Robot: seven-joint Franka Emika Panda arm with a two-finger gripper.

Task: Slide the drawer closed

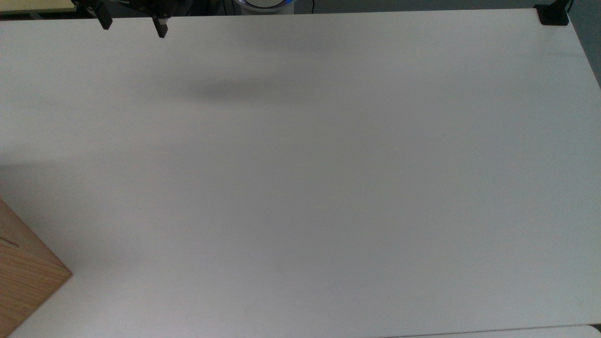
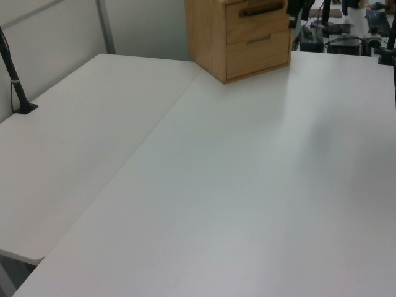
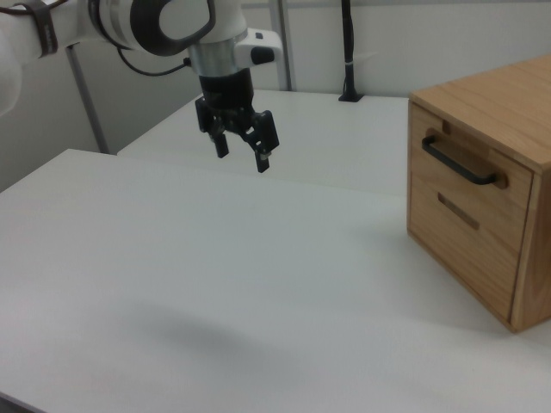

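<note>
White bench [image 3: 215, 284] surface fills most of my three feeds, with a second white panel butted against it in the left view and the right view.

1. Drawer [image 3: 461, 168]: I read it as the upper front of the wooden cabinet [image 3: 508, 112], carrying a black bar handle [image 3: 461, 163]. In the right view its face sits level with the lower front [image 3: 461, 232], so it appears pushed in. In the left view the same drawer [image 2: 257, 18] is at the top edge, its handle [image 2: 263, 10] wholly in view.

2. Cabinet position: it stands on the bench at the right view's right edge, at the left view's top centre, and as a wooden corner [image 1: 23, 277] in the top view's lower left.

3. Hand [image 3: 244, 152]: it hangs in the air above the bench, pointing down, well apart from the cabinet and touching nothing. Its two black fingers [image 3: 265, 157] are spread apart with clear space between them. In the top view the hand [image 1: 131, 23] sits at the upper left edge, and its soft shadow [image 1: 230, 91] lies on the bench beside it.

4. Arm: the white and grey wrist [image 3: 172, 21] enters from the right view's upper left.

5. Surroundings: a black post [image 2: 12, 71] is clamped at the left view's left edge, and a black clamp [image 1: 553, 14] sits at the top view's upper right corner.
</note>
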